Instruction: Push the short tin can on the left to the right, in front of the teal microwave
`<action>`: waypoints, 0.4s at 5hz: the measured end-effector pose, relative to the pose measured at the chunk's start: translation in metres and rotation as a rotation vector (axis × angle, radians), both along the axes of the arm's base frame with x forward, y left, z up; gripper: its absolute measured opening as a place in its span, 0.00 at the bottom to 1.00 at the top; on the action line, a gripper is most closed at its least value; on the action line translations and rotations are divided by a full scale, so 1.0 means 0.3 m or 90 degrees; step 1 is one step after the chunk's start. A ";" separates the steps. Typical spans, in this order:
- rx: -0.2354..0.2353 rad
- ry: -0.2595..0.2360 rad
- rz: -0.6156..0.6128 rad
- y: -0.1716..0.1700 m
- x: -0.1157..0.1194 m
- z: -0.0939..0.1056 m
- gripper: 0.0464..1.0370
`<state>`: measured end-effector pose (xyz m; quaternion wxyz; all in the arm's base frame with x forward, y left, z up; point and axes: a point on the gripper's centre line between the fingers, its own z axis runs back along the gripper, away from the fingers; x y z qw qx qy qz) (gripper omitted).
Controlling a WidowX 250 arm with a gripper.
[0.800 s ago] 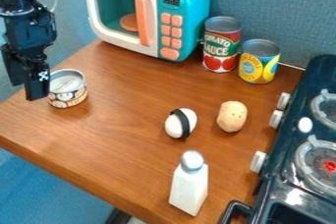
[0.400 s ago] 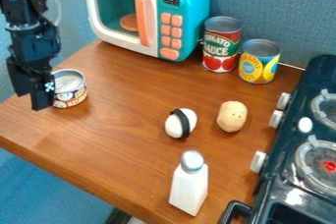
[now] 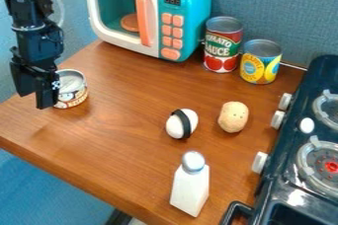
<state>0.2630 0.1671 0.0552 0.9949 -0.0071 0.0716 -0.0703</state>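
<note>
1. One black gripper (image 3: 34,101) hangs at the far left of our view, pointing down by the table's (image 3: 112,130) left edge; we cannot tell whether it is open or closed.
2. One short can (image 3: 72,93) stands upright just beside it, partly hidden behind it; whether the two touch, we cannot tell.
3. Two taller cans stand near the back wall: we see a red-and-green tomato can (image 3: 223,46) and a yellow-and-blue can (image 3: 261,63).
4. One teal-and-white toy microwave (image 3: 185,2) with an orange handle is left of those.
5. Two rounded things lie mid-table: a white egg (image 3: 190,118) with a black band and a tan potato (image 3: 233,117).
6. One white shaker (image 3: 190,187) stands nearest us, left of the dark stove (image 3: 290,169).
</note>
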 end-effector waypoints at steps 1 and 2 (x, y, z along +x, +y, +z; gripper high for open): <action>0.004 0.010 0.004 0.008 0.001 -0.022 0.96; 0.009 0.014 0.011 0.023 0.017 -0.025 0.96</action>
